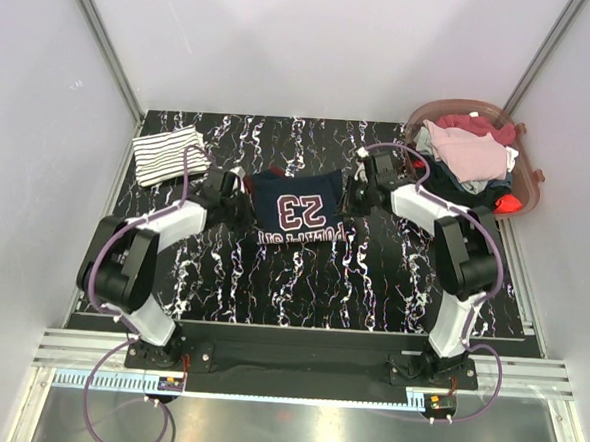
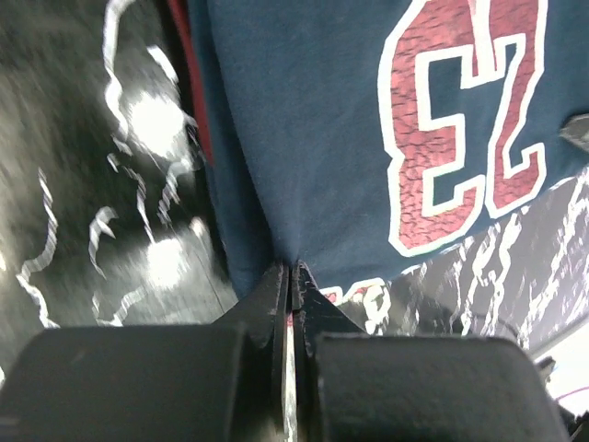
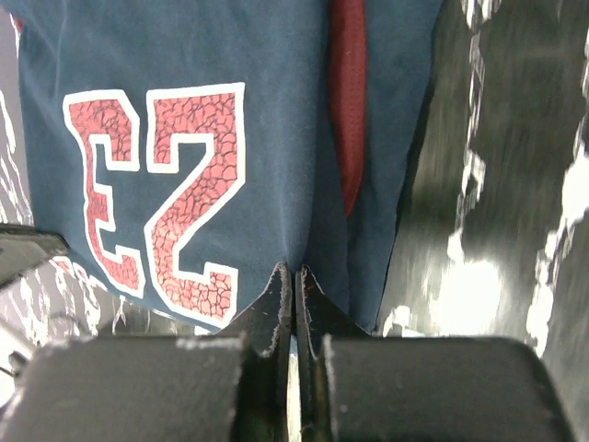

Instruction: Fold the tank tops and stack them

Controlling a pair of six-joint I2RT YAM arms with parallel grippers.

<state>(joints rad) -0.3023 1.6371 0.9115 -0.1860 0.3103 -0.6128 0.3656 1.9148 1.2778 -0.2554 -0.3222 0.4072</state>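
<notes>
pinching navy tank top (image 1: 296,209): left fingers (image 2: 266,306), right fingers (image 3: 271,308)

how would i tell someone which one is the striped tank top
Start at the black marbled table and go to its far left corner. The striped tank top lies there alone, a small flat bundle. It is white with thin dark stripes, unlike the navy tank top with the red 23 mid-table.
</notes>
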